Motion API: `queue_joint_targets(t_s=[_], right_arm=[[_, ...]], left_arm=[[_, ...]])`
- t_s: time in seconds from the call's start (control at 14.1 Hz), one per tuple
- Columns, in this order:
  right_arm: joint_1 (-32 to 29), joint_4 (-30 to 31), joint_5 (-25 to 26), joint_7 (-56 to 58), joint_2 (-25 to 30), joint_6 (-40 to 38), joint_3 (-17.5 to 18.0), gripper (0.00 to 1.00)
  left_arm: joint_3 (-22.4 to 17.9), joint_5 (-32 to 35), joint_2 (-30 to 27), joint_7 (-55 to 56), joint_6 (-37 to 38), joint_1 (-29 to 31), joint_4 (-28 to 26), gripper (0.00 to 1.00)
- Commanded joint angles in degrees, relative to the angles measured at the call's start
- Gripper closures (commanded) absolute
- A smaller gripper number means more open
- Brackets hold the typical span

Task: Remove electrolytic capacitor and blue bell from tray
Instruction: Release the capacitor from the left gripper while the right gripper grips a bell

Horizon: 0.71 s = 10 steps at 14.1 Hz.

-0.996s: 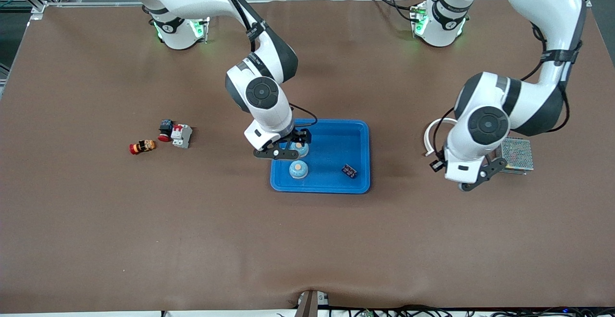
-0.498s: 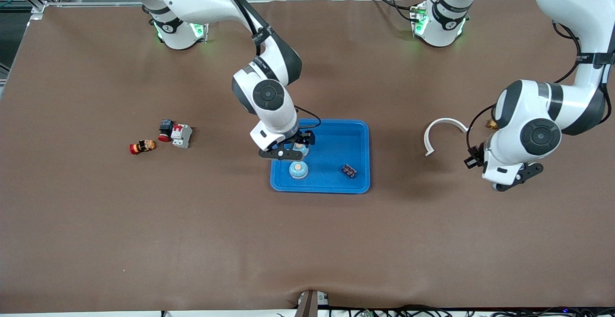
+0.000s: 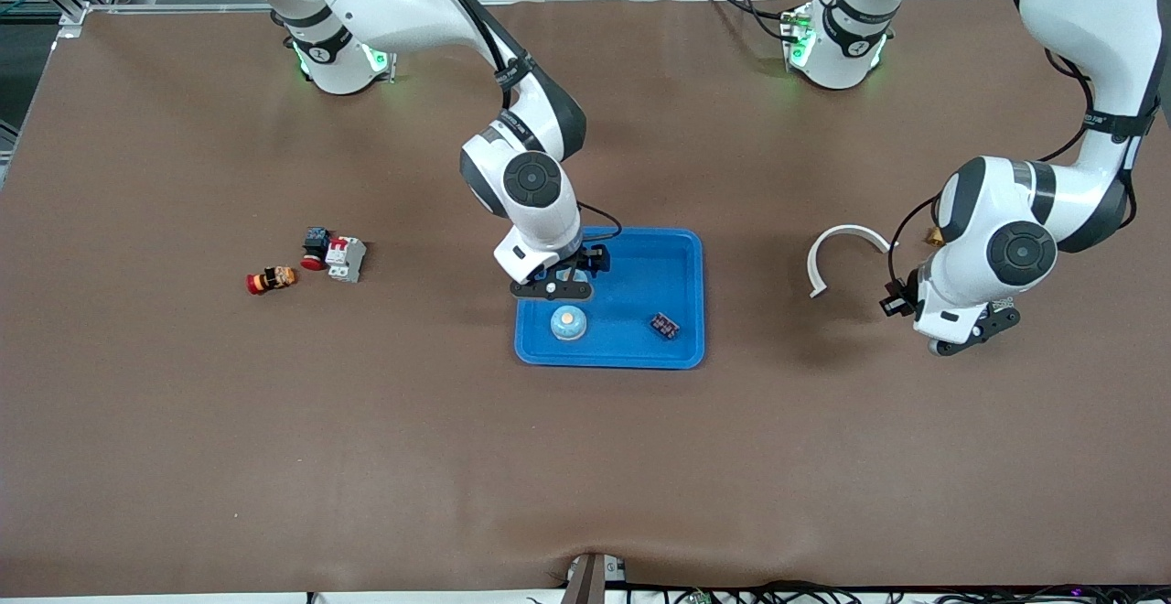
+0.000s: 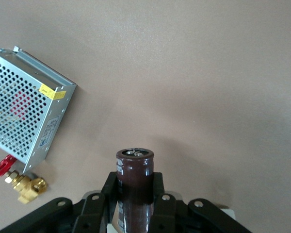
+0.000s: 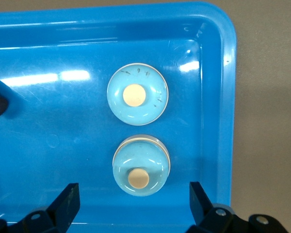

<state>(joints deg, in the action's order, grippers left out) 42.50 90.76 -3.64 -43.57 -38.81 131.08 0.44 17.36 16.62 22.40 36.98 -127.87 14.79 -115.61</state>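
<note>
Two light-blue bells with cream buttons (image 5: 137,94) (image 5: 141,166) stand in the blue tray (image 3: 677,261). One bell shows in the front view (image 3: 568,323); the other is hidden under my right gripper (image 3: 553,289). My right gripper (image 5: 135,208) is open and empty, its fingers wide apart just above the second bell. My left gripper (image 3: 961,340) is shut on a dark brown capacitor (image 4: 135,177), held upright over bare table next to a metal mesh box (image 4: 24,116). A small dark part (image 3: 665,325) also lies in the tray.
A white curved piece (image 3: 846,252) lies between the tray and the left arm. A brass fitting (image 4: 26,187) sits beside the mesh box. A grey breaker (image 3: 346,258), a black-red button (image 3: 316,247) and a red-orange part (image 3: 271,279) lie toward the right arm's end.
My left arm swung with the capacitor away from the tray toward its own end of the table. My right gripper shifted slightly over the tray, still above the bell.
</note>
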Motion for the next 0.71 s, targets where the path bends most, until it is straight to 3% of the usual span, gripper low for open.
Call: queue_joint_targets(t_s=[0.0, 0.64], right_arm=[[0.9, 0.5, 2.3, -1.3, -0.4, 0.7, -0.6, 0.0], [2.0, 0.5, 2.6, -1.3, -2.6, 3.2, -0.7, 0.0]], left_arm=[[0.3, 0.2, -1.1, -3.2, -5.7, 3.0, -4.1, 1.0], [0.1, 0.5, 1.1, -3.5, -9.6, 4.1, -6.8, 1.0]])
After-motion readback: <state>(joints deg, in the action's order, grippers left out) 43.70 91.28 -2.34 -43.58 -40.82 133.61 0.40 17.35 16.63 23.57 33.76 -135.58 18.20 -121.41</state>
